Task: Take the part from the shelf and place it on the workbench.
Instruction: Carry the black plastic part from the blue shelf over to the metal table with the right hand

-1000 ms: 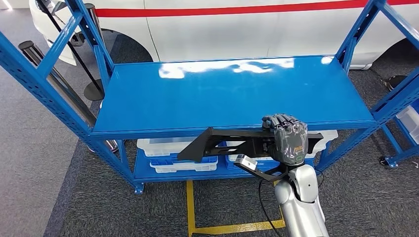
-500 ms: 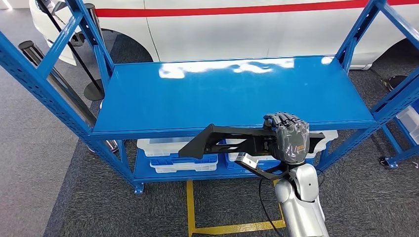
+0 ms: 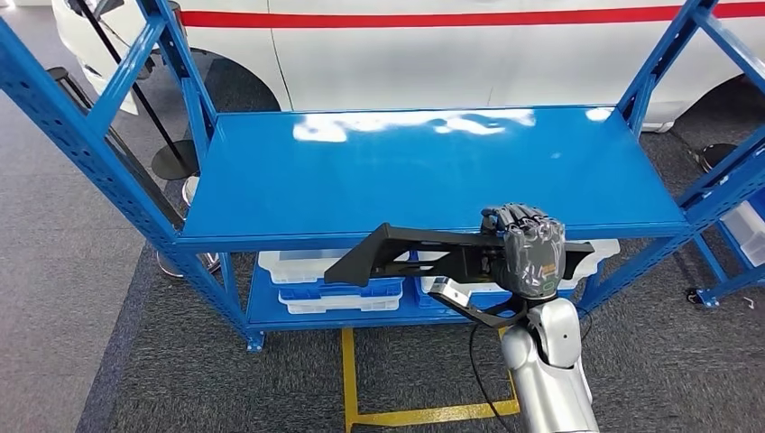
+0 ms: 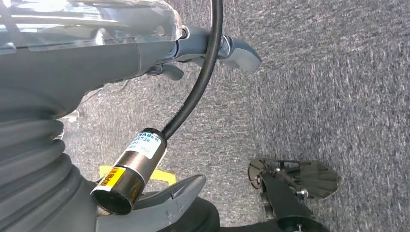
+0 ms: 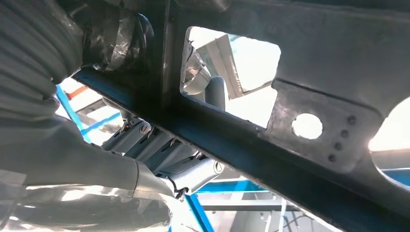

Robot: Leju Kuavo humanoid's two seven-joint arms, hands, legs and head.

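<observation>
A long black metal part (image 3: 406, 253) with cut-outs hangs level in front of the blue shelf's (image 3: 406, 171) front edge. My right hand (image 3: 530, 253) grips its right end, fingers wrapped over the top, the part's left tip stopping in front of the lower shelf's bins. In the right wrist view the part (image 5: 309, 87) crosses close overhead with its holes showing, and the fingers (image 5: 159, 154) curl round its bar. The shelf's top board is bare. My left hand (image 4: 145, 48) hangs over grey carpet, its fingers apart and holding nothing.
White and blue bins (image 3: 334, 275) sit on the lower shelf. A white car with a red stripe (image 3: 451, 54) stands behind the rack. Yellow floor tape (image 3: 347, 379) runs below the part. A stanchion base (image 3: 171, 162) is at the left, another blue rack (image 3: 740, 225) at the right.
The whole picture has shifted a little, so the camera has moved. The right hand still holds the part at about the same spot in front of the shelf.
</observation>
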